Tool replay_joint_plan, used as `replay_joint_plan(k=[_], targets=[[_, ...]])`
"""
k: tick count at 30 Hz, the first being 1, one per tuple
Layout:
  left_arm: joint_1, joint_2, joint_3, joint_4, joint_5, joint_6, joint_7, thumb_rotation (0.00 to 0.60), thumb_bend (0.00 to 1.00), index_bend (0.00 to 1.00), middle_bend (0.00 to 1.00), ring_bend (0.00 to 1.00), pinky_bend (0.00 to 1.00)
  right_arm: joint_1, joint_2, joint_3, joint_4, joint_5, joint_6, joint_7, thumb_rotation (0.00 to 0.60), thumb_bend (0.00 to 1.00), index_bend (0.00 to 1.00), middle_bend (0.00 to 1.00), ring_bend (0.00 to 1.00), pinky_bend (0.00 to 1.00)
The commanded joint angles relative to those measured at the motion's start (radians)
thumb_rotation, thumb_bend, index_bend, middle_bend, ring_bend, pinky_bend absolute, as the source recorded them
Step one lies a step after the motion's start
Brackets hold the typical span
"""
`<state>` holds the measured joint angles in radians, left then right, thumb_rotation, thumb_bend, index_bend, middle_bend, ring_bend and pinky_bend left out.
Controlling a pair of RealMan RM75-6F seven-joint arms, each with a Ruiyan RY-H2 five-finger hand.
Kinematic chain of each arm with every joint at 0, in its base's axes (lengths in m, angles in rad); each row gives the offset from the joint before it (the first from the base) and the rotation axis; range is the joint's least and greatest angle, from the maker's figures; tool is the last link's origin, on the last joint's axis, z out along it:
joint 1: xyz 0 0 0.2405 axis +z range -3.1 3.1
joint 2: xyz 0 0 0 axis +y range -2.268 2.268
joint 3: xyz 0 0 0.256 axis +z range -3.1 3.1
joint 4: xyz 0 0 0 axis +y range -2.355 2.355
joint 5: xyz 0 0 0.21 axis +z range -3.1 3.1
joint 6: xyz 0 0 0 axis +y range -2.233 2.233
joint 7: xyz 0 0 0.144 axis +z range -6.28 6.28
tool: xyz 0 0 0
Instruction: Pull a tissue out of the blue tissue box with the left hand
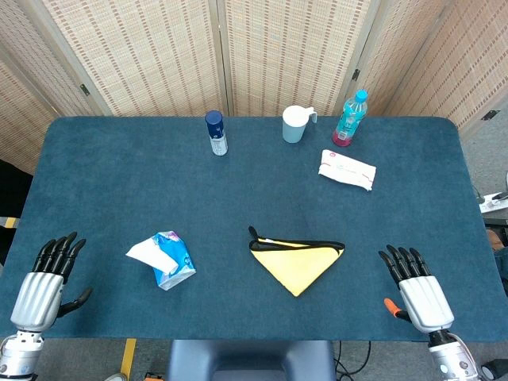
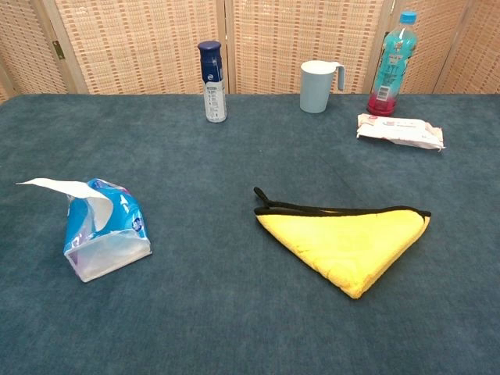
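Observation:
The blue tissue box (image 1: pixel 173 264) is a soft blue pack lying on the table's near left; in the chest view the blue tissue box (image 2: pixel 105 230) shows a clear end facing me. A white tissue (image 1: pixel 148 253) sticks out of its top toward the left, seen as a flat white tissue (image 2: pixel 62 188) in the chest view. My left hand (image 1: pixel 46 284) rests at the near left edge, well left of the pack, fingers spread and holding nothing. My right hand (image 1: pixel 417 287) lies at the near right edge, fingers apart, empty. The chest view shows neither hand.
A folded yellow cloth (image 1: pixel 297 259) with black trim lies near centre. At the back stand a white spray bottle with a dark blue cap (image 1: pixel 216 132), a light blue mug (image 1: pixel 295 124) and a pink-filled drink bottle (image 1: pixel 350 118). A wet-wipes pack (image 1: pixel 346 170) lies right of centre.

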<state>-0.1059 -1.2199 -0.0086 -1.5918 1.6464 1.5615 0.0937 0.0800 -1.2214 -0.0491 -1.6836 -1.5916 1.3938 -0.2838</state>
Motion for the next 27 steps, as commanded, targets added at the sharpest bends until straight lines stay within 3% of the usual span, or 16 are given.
replay_joint_plan(k=[1, 18, 27], targets=[[0.0, 0.0, 0.0, 0.0, -0.001, 0.0, -0.001, 0.6, 0.3, 0.0, 0.0, 0.0, 0.1, 0.0, 0.001, 0.0, -0.001, -0.002, 0.002, 0.001, 0.6, 0.17, 0.0, 0.0, 0.0, 0.0], [-0.02, -0.026, 0.009, 0.012, 0.035, -0.018, -0.002, 0.6, 0.3, 0.02, 0.0, 0.0, 0.16, -0.002, 0.003, -0.003, -0.006, -0.01, 0.008, 0.005, 0.6, 0.17, 0.0, 0.0, 0.0, 0.0], [-0.108, -0.09, -0.01, 0.056, 0.021, -0.149, 0.017, 0.6, 0.31, 0.1, 0.0, 0.0, 0.2, 0.001, 0.016, 0.0, -0.011, -0.007, 0.006, 0.031, 0.6, 0.17, 0.0, 0.0, 0.0, 0.0]])
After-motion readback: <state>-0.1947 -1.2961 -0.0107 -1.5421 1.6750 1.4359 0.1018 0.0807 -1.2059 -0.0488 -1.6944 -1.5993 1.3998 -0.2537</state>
